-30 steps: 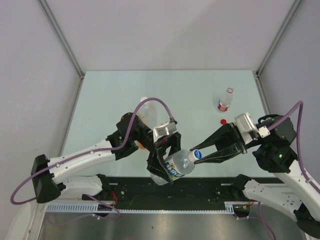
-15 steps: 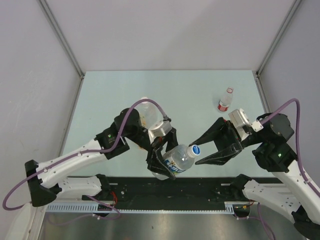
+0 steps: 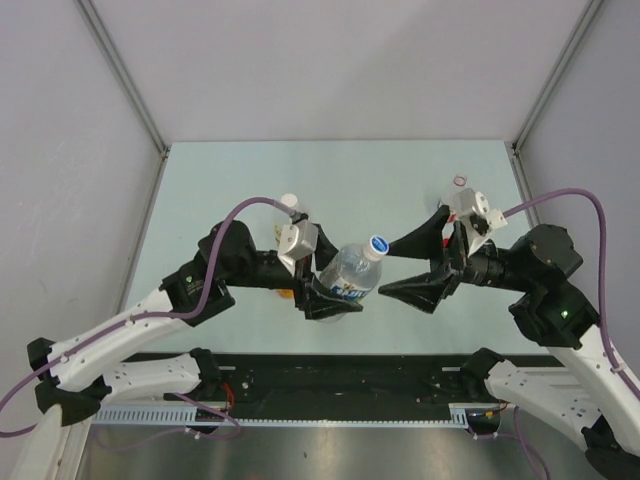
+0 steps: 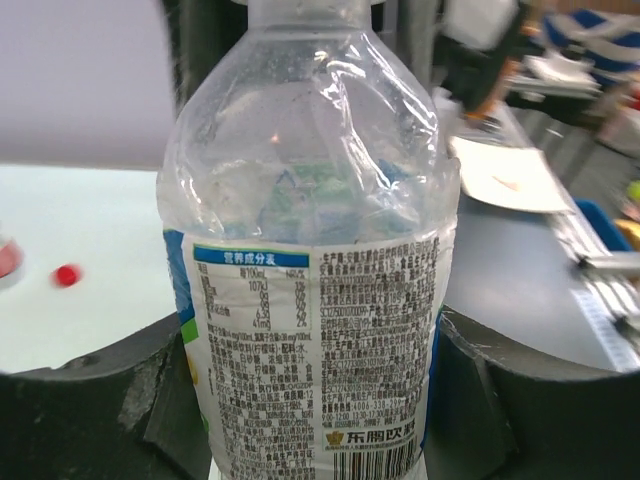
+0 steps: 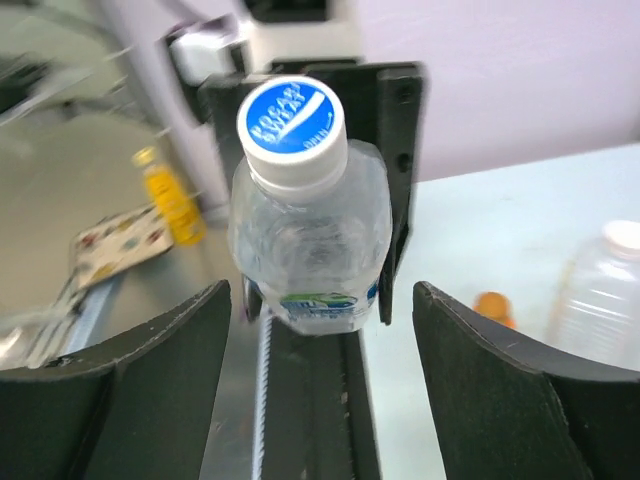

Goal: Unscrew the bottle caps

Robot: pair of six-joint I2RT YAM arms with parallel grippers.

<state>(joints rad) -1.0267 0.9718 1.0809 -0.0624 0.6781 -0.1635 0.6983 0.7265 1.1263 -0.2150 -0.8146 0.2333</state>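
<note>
On your left side, the large bottle (image 5: 603, 295) stood on the table (image 3: 220, 190) behind the left arm, its white cap (image 3: 289, 200) in place as far as the views showed. Just right of it, your left pincer (image 3: 330, 297) was clamped around the lower body of the blue-labelled bottle (image 3: 350, 278). It held that bottle above the table's near edge, tilted so the neck pointed toward the right arm. The blue cap (image 3: 377, 245) sat on that neck, not yet off.

Facing it, your right pincer (image 3: 388, 267) was spread wide. In the wrist view the cap was centred between the two fingers (image 5: 130, 390), touching neither and a little beyond their tips. I judged this to be the approach to the blue cap. The next move called for easing the right pincer forward along the neck's line until the pads flanked the cap. You would then close squarely on it and twist while the left pincer held the bottle firm.

Further right, a small bottle (image 3: 459, 183) with an open mouth stood largely hidden behind the right wrist, and a red cap (image 4: 67, 274) lay loose on the table.
</note>
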